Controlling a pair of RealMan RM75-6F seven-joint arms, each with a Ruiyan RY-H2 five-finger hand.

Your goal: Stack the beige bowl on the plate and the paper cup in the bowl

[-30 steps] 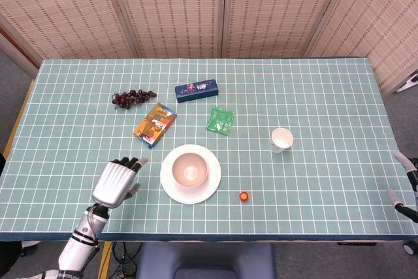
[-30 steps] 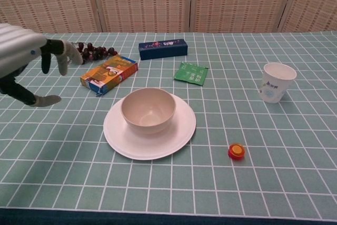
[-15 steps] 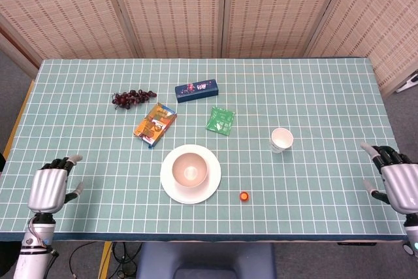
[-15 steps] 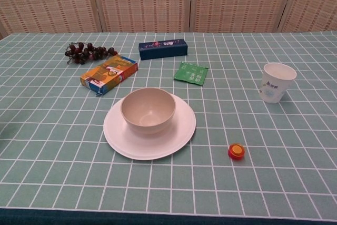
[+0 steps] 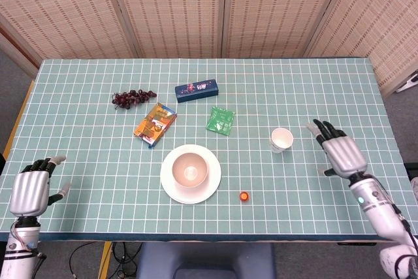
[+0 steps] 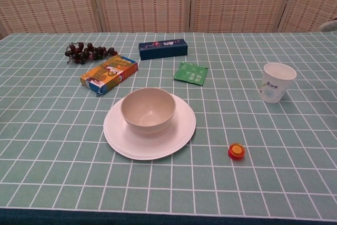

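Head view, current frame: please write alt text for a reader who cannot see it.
A beige bowl sits on a round white plate on a green gridded tablecloth, and a white paper cup stands apart to the right. The right hand, fingers spread, hovers just right of the cup; the left hand is at the table's near-left edge.

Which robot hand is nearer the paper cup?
Right. The right robot hand hovers open just beside the paper cup; the left robot hand is across the table, at its near-left edge.

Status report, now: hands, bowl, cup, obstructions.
Left hand open, right hand open beside white paper cup. Beige bowl on white round plate; cup upright on table. Path to bowl unobstructed.
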